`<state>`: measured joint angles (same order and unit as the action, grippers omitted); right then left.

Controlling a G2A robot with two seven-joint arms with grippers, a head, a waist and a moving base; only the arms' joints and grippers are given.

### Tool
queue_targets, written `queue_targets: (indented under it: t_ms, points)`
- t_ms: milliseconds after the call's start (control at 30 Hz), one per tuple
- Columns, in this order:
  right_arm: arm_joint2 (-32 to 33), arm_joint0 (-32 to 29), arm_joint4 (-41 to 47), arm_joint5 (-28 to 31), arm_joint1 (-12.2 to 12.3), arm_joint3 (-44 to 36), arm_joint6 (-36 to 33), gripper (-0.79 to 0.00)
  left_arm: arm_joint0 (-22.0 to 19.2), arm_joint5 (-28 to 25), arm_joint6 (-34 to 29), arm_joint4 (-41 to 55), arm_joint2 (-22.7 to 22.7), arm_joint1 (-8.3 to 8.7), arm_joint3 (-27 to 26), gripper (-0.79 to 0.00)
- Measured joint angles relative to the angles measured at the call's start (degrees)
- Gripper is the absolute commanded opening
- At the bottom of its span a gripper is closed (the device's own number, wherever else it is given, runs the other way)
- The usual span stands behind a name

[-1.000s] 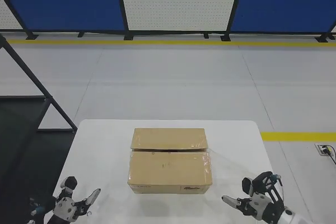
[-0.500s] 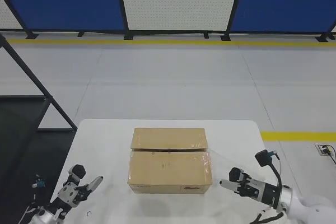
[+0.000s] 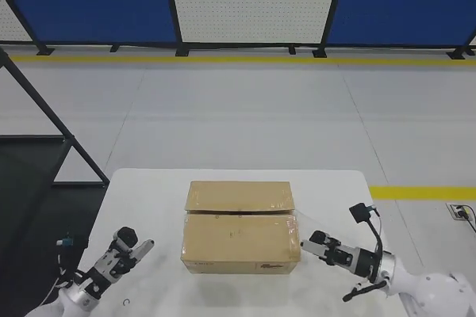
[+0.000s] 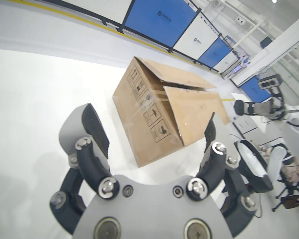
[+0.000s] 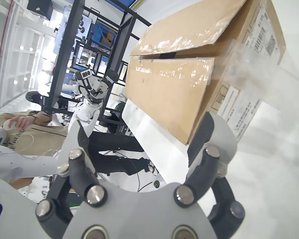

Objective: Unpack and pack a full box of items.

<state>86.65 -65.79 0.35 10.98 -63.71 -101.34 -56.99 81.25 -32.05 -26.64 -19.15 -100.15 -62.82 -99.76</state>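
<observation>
A closed brown cardboard box (image 3: 239, 230) stands in the middle of the white table (image 3: 143, 198). Its two top flaps are folded down with a narrow slit between them. My left gripper (image 3: 136, 247) is low over the table to the left of the box (image 4: 164, 100), a short gap away. In the left wrist view this gripper (image 4: 152, 128) is open and holds nothing. My right gripper (image 3: 311, 240) is at the box's front right corner. In the right wrist view it (image 5: 144, 135) is open around the corner edge of the box (image 5: 179, 80), and I cannot tell whether it touches.
A loose strip of clear tape (image 5: 244, 58) hangs off the box's right end. A black metal rack (image 3: 32, 158) stands beside the table on the left. Bare tabletop lies in front of, behind and on both sides of the box.
Both arms have come forward from the table's near edge toward the box. The right gripper has reached the box's front right corner, and the left one has moved closer to its left side.
</observation>
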Motion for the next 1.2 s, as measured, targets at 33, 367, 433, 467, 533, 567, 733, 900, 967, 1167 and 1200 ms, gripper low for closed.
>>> queue_targets:
  t_ms: [33, 367, 433, 467, 533, 567, 733, 900, 967, 1167, 1200]
  points:
    - [-0.6, 1.3, 1.3, 0.0, -0.1, 1.5, -0.3, 0.0, -1.1, 0.2, -2.2, 2.6, 0.2, 0.13, 0.5, 0.0]
    - [-2.4, 6.3, 4.6, -2.6, -0.4, 8.3, 2.6, 0.0, -7.5, 4.0, -20.1, 15.3, 1.3, 1.27, 3.2, 0.0]
    - [-2.4, 6.3, 4.6, -2.6, -0.4, 8.3, 2.6, 0.0, -7.5, 4.0, -19.3, 15.3, 1.3, 1.27, 3.2, 0.0]
    - [-2.4, 6.3, 4.6, -2.6, -0.4, 8.3, 2.6, 0.0, -7.5, 4.0, -19.3, 15.3, 1.3, 1.27, 3.2, 0.0]
    - [-2.9, 5.8, 3.2, -2.9, -0.4, 8.0, 4.0, 0.0, -7.2, 5.1, -19.3, 16.3, 1.8, 1.23, 3.4, 0.0]
    - [-3.4, 5.6, 2.2, -3.1, -0.4, 7.9, 5.0, 0.0, -7.2, 6.3, -19.8, 17.3, 2.3, 1.22, 3.7, 0.0]
    - [-4.9, 6.7, 2.7, -2.0, -0.5, 9.8, 5.8, 0.0, -10.9, 10.8, -26.0, 25.8, 4.2, 1.51, 6.6, 0.0]
    - [-6.5, 9.3, 6.5, -0.6, -0.6, 13.5, 3.2, 0.0, -13.9, 11.2, -30.1, 28.3, 5.1, 1.91, 8.1, 0.0]
    - [-7.3, 10.4, 9.0, 0.7, -0.7, 15.3, 1.2, 0.0, -14.2, 10.7, -30.4, 27.9, 5.4, 2.03, 8.2, 0.0]
    - [-8.6, 13.2, 15.9, 4.6, -0.9, 20.5, -3.7, 0.0, -13.7, 9.4, -29.4, 27.9, 5.8, 2.28, 8.1, 0.0]
    - [-8.7, 13.5, 16.9, 5.1, -0.9, 21.1, -4.5, 0.0, -13.6, 9.2, -29.2, 28.0, 5.8, 2.31, 8.1, 0.0]
